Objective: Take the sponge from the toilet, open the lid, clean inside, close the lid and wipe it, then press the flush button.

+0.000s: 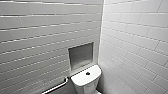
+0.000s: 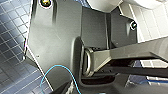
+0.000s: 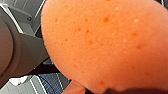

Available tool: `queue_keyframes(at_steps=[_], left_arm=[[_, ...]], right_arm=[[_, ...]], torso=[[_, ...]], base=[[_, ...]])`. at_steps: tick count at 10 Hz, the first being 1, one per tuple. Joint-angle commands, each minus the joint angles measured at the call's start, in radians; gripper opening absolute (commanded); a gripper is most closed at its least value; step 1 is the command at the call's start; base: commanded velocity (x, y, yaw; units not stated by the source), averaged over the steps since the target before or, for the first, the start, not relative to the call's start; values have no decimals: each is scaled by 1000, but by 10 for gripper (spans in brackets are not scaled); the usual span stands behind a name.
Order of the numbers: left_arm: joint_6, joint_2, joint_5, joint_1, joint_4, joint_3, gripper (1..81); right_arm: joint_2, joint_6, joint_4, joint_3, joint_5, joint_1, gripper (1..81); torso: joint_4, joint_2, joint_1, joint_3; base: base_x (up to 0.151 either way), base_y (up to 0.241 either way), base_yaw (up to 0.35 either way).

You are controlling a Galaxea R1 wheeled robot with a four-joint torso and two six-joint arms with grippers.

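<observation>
The toilet (image 1: 86, 81) stands in the corner of the tiled room, low in the head view. Its white tank cover faces up, with the small dark flush button (image 1: 87, 73) near the middle of it. The frame's lower edge cuts the toilet off below the tank, so the lid is hidden. The orange-red sponge (image 3: 107, 42) sits very close in front of the right wrist camera, held off the floor in my right gripper. It is porous, with a rounded outline.
White tiled walls meet in a corner just right of the tank. A square recessed niche (image 1: 81, 55) sits in the left wall above the tank. A grab bar (image 1: 58, 86) runs along that wall beside the toilet. Dark floor tiles (image 2: 12, 37) lie under my left arm.
</observation>
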Motion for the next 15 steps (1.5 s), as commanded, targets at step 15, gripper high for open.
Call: queue_keyframes(at_steps=[15], left_arm=[[-9, -475, 78, -237, -18, 665, 811]], right_arm=[[-230, 70, -1, 296, -55, 23, 10]], torso=[[0, 0, 0, 0]], base=[[10, 0, 0]])
